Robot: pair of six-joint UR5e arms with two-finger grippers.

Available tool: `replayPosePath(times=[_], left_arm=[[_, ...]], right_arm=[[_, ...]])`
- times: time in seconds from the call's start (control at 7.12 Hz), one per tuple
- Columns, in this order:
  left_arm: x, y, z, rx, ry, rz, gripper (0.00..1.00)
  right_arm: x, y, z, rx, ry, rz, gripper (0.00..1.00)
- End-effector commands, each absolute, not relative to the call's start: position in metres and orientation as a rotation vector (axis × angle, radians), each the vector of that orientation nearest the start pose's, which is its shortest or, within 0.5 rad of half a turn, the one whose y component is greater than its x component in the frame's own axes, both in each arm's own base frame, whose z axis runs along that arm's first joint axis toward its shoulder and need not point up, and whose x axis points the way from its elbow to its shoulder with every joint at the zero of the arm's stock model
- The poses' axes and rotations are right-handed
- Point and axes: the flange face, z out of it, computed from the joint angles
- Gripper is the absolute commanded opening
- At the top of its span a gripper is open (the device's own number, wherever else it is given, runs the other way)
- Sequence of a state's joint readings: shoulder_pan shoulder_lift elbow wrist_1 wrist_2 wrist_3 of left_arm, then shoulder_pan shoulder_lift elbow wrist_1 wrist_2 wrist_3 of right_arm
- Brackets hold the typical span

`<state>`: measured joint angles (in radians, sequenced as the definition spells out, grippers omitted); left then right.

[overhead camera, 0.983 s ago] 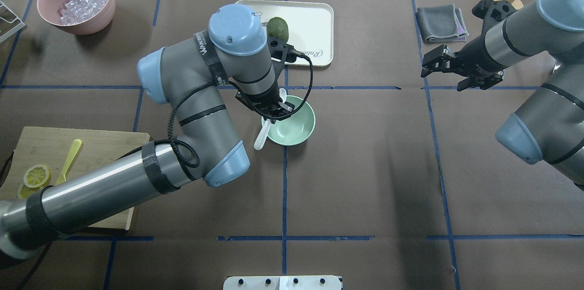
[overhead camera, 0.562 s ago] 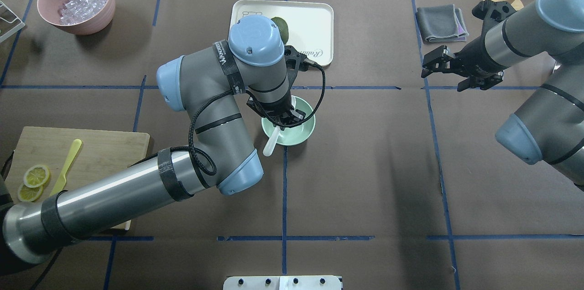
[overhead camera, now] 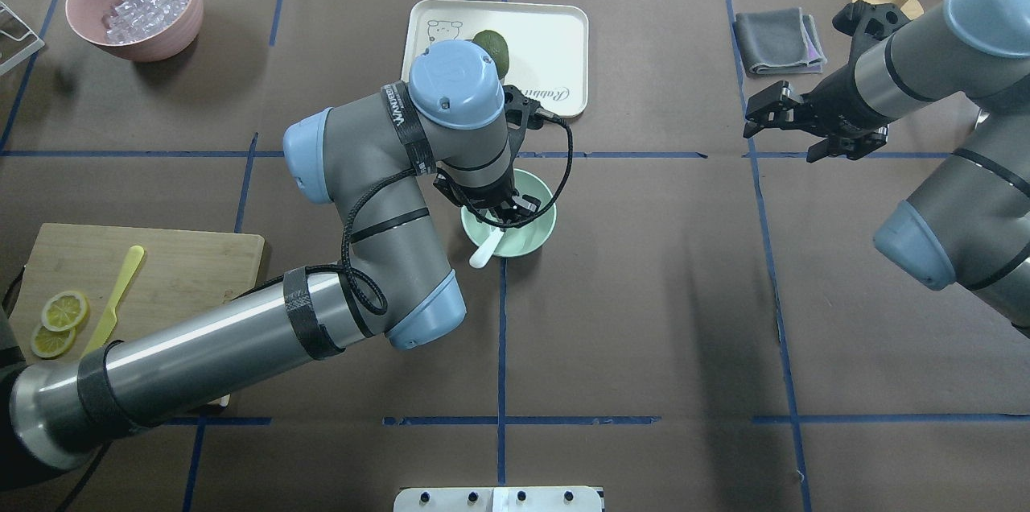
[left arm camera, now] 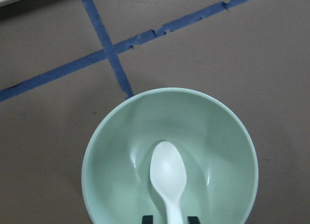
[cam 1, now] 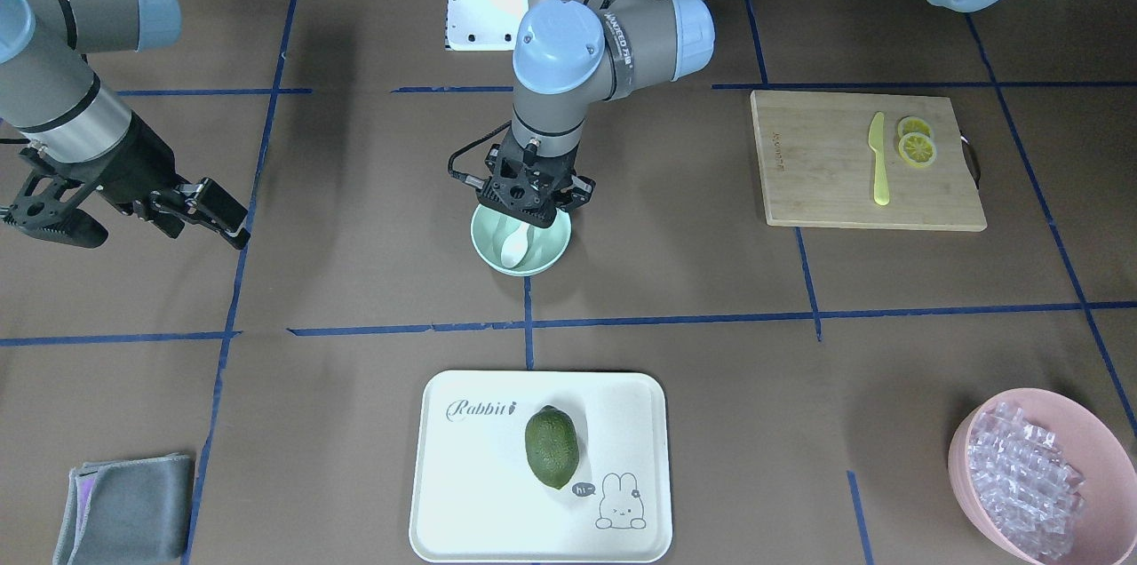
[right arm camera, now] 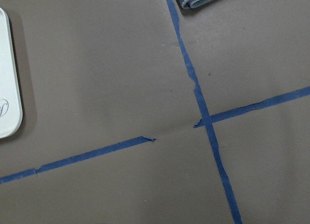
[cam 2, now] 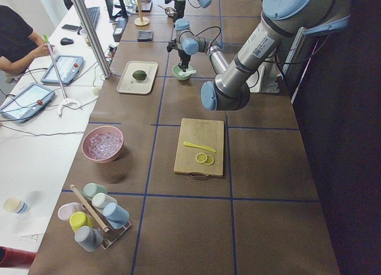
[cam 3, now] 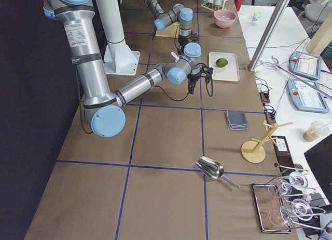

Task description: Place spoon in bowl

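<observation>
- The left arm reaches over the table's middle; its left gripper (cam 1: 530, 192) points straight down above the bowl, so that the spoon lands inside and not beside it; the tips flank the handle with a sliver of green on each side, so I cannot tell whether they pinch it
- The right gripper (cam 1: 164, 232) hangs well apart, jaws spread wide and empty; likely parked clear of the work
- The bowl (left arm camera: 232, 136) stands upright just beside a tape crossing
- The spoon (left arm camera: 168, 178) has its scoop in the bowl's hollow; the handle slopes out over the robot-side rim; the task looks nearly done
</observation>
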<state>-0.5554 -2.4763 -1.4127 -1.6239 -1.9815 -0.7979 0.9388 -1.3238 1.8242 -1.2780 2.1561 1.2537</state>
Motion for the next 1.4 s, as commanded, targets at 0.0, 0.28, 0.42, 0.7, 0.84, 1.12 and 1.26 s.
replayPosePath(times=[0.0, 0.28, 0.42, 0.7, 0.84, 1.12, 1.26], left_arm=[[0.589, -0.483, 0.146, 0.191, 0.866, 0.346, 0.55], [0.519, -0.525, 0.164, 0.209, 0.892, 0.246, 1.0], [0.47, -0.537, 0.214, 0.165, 0.893, 0.214, 1.0], [0.378, -0.545, 0.31, 0.225, 0.814, 0.356, 1.0], [0.325, -0.546, 0.376, 0.192, 0.783, 0.393, 1.0], [0.187, -0.557, 0.469, 0.144, 0.802, 0.347, 1.0], [0.109, -0.546, 0.521, 0.119, 0.803, 0.276, 1.0]], right_arm=[[-0.276, -0.511, 0.37, 0.004, -0.959, 0.341, 1.0], [-0.224, -0.489, 0.406, 0.018, -0.937, 0.262, 1.0], [-0.175, -0.492, 0.435, 0.034, -0.937, 0.194, 1.0], [-0.097, -0.502, 0.468, 0.052, -0.867, 0.124, 1.0], [-0.067, -0.506, 0.482, 0.036, -0.816, 0.063, 1.0], [-0.03, -0.505, 0.503, 0.021, -0.781, -0.004, 1.0], [-0.01, -0.508, 0.524, 0.02, -0.775, -0.025, 1.0]])
